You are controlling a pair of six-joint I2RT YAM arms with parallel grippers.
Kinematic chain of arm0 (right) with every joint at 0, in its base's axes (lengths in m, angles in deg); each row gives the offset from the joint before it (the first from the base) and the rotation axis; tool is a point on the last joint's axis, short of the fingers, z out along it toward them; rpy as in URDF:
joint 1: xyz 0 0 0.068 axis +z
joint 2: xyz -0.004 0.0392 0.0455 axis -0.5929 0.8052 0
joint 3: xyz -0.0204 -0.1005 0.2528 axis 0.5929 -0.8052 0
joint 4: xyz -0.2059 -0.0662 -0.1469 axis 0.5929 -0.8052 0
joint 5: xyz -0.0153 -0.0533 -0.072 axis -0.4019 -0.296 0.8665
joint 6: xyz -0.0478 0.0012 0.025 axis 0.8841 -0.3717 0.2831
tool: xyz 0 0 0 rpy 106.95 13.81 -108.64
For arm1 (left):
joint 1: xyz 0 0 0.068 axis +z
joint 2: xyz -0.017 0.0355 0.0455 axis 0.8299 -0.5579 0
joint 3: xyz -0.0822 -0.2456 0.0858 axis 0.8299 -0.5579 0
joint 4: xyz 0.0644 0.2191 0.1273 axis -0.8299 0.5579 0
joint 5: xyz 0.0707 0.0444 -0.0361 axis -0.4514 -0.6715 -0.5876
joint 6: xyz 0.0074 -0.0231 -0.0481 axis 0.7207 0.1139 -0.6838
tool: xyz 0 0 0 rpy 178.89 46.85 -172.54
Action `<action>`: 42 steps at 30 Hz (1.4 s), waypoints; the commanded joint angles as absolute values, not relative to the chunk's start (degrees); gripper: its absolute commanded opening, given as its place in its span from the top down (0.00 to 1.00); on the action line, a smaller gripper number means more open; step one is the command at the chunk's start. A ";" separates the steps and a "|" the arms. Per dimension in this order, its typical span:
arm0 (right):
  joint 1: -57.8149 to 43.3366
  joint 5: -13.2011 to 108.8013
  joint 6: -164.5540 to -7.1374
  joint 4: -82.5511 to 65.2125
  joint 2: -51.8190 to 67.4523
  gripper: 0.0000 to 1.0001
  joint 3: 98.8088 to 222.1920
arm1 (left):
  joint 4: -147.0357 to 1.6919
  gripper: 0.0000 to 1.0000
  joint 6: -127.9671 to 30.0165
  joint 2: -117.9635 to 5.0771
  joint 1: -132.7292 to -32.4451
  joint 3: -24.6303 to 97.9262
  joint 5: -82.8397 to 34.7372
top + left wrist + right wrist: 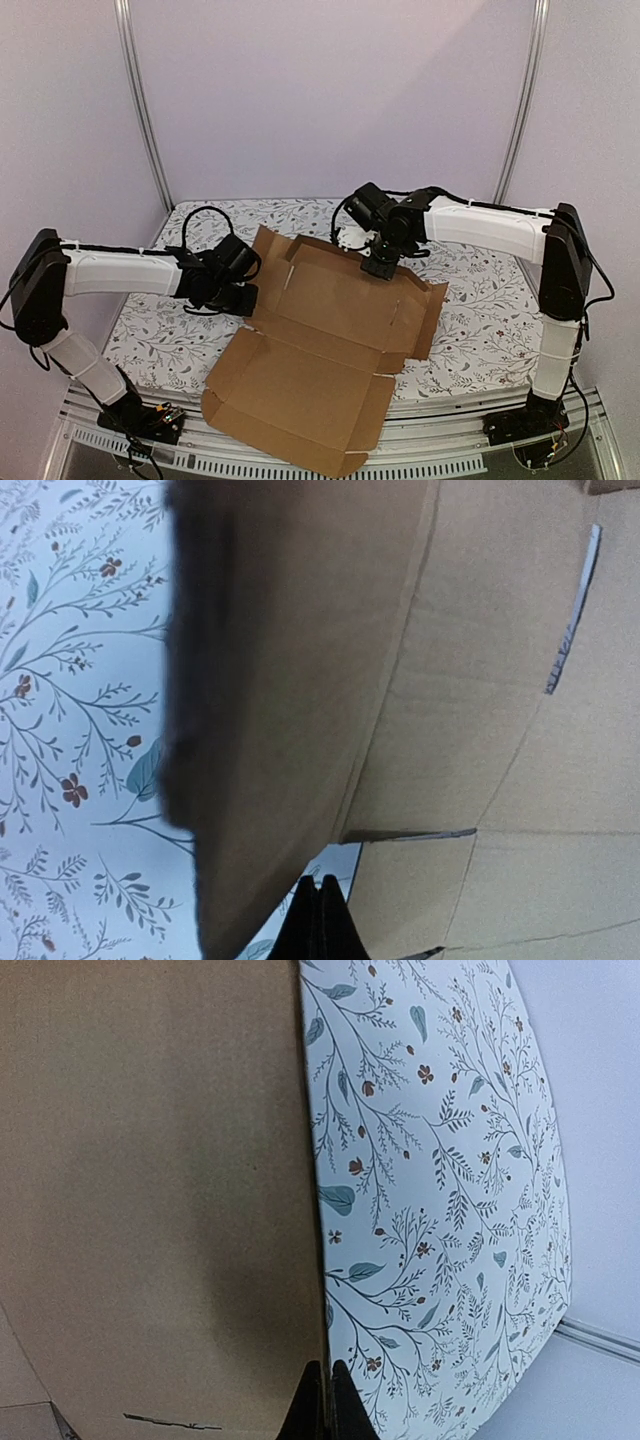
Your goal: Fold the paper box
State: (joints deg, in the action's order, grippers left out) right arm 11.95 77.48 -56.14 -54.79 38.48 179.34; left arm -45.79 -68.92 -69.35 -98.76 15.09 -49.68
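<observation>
Brown paper box (pixel 480 730) filling most of the frame, one flap (pixel 280 680) raised and blurred close to the lens, creases and narrow slits (pixel 572 615) across its flat panels, floral tablecloth (pixel 80 730) at left, left gripper (pixel 319 900) at the bottom edge, dark fingers pressed together, just beside the flap

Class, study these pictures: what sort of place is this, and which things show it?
Probably a lab test booth: two robot arms bolted at the table edge, plain walls with metal posts closing it in, one paper box as workpiece.
</observation>
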 commanded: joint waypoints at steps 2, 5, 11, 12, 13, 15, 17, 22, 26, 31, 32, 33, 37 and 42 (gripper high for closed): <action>11.75 75.75 -57.66 -54.95 39.07 1.00 179.23 | -46.54 1.00 -69.10 -73.80 -97.41 13.98 -49.25; 11.77 75.61 -57.80 -54.88 38.97 1.00 179.00 | -47.34 1.00 -69.15 -75.01 -97.40 13.84 -48.37; 11.72 75.95 -58.00 -54.75 39.15 1.00 178.95 | -47.67 1.00 -69.20 -74.06 -97.48 13.88 -44.36; 11.75 76.04 -58.07 -54.56 39.15 1.00 178.99 | -47.66 1.00 -69.21 -73.65 -97.48 13.87 -43.48; 11.66 76.09 -58.10 -54.57 39.19 1.00 179.00 | -47.67 1.00 -69.21 -73.11 -97.48 13.80 -42.44; 11.76 76.18 -58.20 -54.46 39.38 1.00 179.07 | -47.62 1.00 -69.07 -72.26 -97.64 13.85 -39.88; 11.71 76.42 -58.27 -54.48 39.56 1.00 179.17 | -46.98 1.00 -69.04 -71.84 -97.78 14.20 -37.67; 11.75 76.80 -58.68 -54.53 39.50 1.00 179.36 | -47.21 1.00 -69.61 -70.67 -98.55 14.29 -33.60; 11.77 76.89 -59.07 -54.39 39.58 1.00 179.43 | -48.06 1.00 -70.32 -70.70 -99.54 14.73 -29.88; 11.68 76.45 -59.67 -54.44 39.50 1.00 179.46 | -49.28 1.00 -71.91 -72.22 -102.27 15.23 -28.99; 11.73 76.43 -59.76 -54.40 39.43 1.00 179.44 | -49.67 1.00 -72.18 -72.44 -102.71 15.13 -28.71; 11.71 76.51 -59.86 -54.39 39.41 1.00 179.44 | -49.99 1.00 -72.45 -72.53 -103.09 15.11 -28.57; 11.76 76.18 -60.25 -54.41 39.25 1.00 179.20 | -50.93 1.00 -73.45 -72.58 -104.26 15.11 -29.16; 11.76 75.61 -60.72 -54.48 38.98 1.00 178.79 | -53.31 1.00 -74.33 -73.09 -105.39 15.23 -29.19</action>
